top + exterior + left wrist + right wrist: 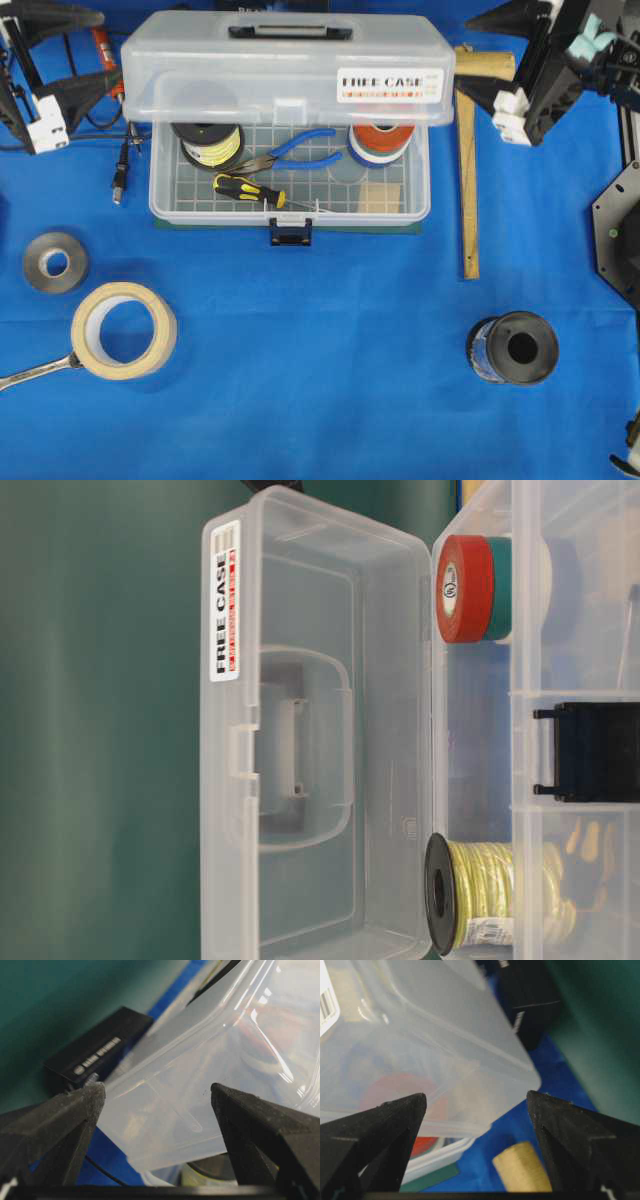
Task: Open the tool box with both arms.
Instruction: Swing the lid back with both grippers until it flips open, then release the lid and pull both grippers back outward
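Tool box (288, 190) sits at the far middle of the blue cloth, lid (288, 70) partly raised and still tilted forward, dark blue latch (290, 234) hanging free. Left gripper (157, 1097) and right gripper (476, 1100) flank the lid's ends, jaws spread wide, holding it up between them. Risk, as I judge it: the lid could drop shut, or a passing finger could knock it. Inside: pliers (292, 152), screwdriver (250, 190), wire spool (208, 146). Nearby: hammer (468, 160) just right of the box, masking tape (124, 330), cable (122, 165).
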